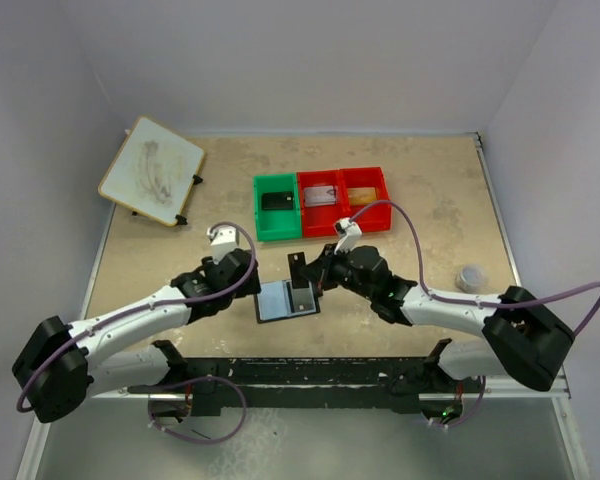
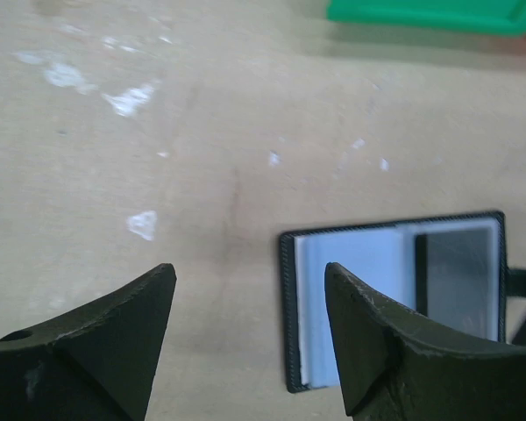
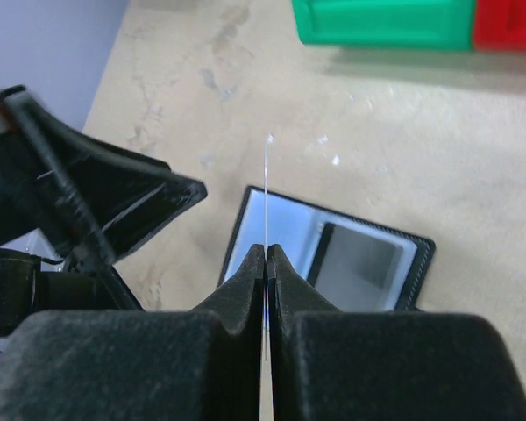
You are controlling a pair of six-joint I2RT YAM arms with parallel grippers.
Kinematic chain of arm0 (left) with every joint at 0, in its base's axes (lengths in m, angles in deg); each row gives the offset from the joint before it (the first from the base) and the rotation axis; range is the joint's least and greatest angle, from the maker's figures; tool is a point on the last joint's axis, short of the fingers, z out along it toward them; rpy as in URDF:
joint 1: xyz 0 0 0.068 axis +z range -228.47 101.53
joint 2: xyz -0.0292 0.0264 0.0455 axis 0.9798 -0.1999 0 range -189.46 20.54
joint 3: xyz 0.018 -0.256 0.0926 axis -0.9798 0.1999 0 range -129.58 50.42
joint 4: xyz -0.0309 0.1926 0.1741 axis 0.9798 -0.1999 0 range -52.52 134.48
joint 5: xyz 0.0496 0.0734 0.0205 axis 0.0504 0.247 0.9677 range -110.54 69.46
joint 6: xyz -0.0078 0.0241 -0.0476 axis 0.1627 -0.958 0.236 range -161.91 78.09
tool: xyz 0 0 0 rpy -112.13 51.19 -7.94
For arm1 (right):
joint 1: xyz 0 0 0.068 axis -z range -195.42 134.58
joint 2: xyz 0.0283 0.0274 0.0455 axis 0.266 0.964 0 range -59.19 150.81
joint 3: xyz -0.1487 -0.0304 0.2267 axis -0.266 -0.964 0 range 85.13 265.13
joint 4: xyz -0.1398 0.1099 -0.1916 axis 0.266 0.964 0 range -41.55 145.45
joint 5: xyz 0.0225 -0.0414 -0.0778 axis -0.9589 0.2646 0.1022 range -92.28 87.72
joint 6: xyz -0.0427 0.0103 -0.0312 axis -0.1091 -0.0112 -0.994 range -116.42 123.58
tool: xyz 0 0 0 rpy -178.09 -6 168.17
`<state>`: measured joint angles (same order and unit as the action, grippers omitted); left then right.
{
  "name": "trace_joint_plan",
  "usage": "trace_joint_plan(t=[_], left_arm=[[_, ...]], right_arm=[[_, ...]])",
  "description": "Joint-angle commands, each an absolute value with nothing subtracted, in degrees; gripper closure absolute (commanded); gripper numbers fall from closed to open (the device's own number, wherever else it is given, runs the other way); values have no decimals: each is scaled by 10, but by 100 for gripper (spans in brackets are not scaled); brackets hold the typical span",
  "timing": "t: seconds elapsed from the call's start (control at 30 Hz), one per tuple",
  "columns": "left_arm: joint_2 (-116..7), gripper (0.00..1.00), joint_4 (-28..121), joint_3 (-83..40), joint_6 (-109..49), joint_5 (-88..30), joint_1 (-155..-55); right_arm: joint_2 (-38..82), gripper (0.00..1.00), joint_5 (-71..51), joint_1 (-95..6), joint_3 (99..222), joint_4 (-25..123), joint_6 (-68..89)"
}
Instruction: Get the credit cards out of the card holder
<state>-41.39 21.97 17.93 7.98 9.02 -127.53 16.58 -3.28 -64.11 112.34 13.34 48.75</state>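
Black and thin, the credit card stands edge-on in the right hand. That hand's fingers are pressed together on the middle of the card's right long edge, and it hangs close above the open card holder. The holder lies flat, pale lining up, near the middle of the worktop's near edge. The left hand hangs by the holder's left edge, spread, with nothing between its fingers.

The pinch takes only a narrow strip of slick card, so a quick swing could let it pivot or slide out, and it would probably drop back onto the holder. A dark rectangle in the holder's right half looks like a second card in its pocket, though the blur leaves that unsure. With nothing pressing on the holder, pulling that card would likely drag the whole wallet along. The two hands also sit near each other, so a careless reach could knock them together.
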Motion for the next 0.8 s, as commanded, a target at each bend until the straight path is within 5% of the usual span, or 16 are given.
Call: trace_joint_plan(t=[0.0, 0.4, 0.77], left_arm=[[-405, 32, 141, 126, 70, 123, -1210], [-365, 29, 6, -1, -21, 212, -1200], [-291, 28, 54, 26, -33, 307, -1200]], right_arm=[[128, 100, 23, -661, 1165, 118, 383], [111, 100, 36, -681, 1213, 119, 88], [206, 100, 19, -680, 1301, 169, -214]])
